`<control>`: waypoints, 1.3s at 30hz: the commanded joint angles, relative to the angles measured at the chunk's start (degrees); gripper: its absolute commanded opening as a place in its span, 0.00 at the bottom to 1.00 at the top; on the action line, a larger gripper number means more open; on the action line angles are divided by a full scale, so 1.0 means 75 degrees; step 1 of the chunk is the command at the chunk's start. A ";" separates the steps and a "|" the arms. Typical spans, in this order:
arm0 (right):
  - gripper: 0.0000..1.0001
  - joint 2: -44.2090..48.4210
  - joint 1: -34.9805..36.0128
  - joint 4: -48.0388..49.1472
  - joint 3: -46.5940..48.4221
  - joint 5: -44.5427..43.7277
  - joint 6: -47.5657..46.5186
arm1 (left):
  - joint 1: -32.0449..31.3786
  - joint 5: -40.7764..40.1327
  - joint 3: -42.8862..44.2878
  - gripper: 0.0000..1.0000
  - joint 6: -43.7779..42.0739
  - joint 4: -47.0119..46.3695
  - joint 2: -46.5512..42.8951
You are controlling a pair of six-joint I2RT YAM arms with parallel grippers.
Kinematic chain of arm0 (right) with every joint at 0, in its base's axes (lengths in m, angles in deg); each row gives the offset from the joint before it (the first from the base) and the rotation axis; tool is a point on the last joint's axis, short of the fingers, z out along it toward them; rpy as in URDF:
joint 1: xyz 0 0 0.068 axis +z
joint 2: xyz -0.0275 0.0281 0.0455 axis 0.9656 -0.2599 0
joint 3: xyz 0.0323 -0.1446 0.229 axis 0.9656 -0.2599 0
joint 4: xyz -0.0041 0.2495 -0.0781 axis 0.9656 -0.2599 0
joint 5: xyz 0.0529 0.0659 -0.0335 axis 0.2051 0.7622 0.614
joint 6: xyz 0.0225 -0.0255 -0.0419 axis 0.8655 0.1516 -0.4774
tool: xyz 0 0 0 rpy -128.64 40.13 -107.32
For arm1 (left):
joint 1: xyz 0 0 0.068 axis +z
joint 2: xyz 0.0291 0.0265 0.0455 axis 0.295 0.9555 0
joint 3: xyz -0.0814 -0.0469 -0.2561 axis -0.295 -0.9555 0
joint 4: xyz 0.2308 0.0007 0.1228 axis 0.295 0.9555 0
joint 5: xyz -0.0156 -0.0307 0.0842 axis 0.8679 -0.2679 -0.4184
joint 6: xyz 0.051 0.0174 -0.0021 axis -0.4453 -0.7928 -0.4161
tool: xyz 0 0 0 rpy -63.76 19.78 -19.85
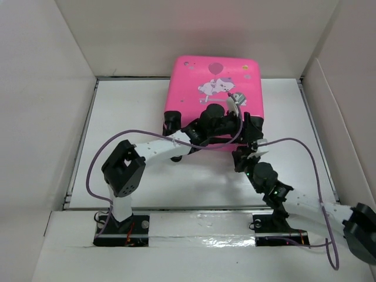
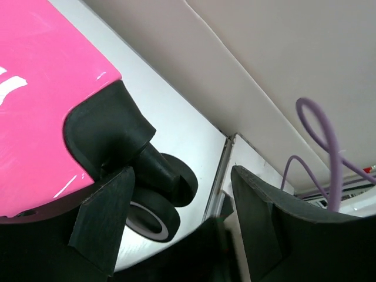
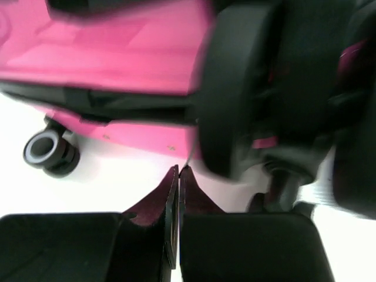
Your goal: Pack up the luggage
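— While the luggage lies shut and flat at the far middle of the worktop, printed shell up, what worries you most?

— Crowding. Both arms meet at its near edge, almost on top of each other in the overhead view. The left end effector is spread wide beside a corner wheel and holds nothing. The right end effector has its tips pressed together, with a thin cord between them, just off the near side of the case.

— So a collision?

— That, or a shove. The shell looks glossy and the worktop smooth, so I judge that a push on the wheel housing would skate the case toward the far wall rather than open it.

— And the zip?

— I cannot make out the puller. Closed tips tugging at that cord could simply slip off.

— What about the room around it?

— White panels box in the worktop on the left, far and right sides. The case's far edge sits right by the far one, so a lid would have little space to swing. A purple cable loops beside the left arm and could snag.
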 commanded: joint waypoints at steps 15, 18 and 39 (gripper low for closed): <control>0.00 0.0364 0.0958 0.0084 0.0846 0.0296 -0.0049 | 0.1954 -0.6558 -0.5086 0.76 0.0133 0.3269 -0.6997; 0.00 0.0517 0.0817 -0.0186 0.0916 0.0553 -0.0084 | 0.2271 -0.6692 -0.5250 0.82 0.0215 0.4316 -0.7514; 0.00 0.0763 0.0595 -0.0186 0.0752 0.1233 -0.0002 | 0.2178 -0.6130 -0.4513 0.41 -0.0476 0.3627 -0.5453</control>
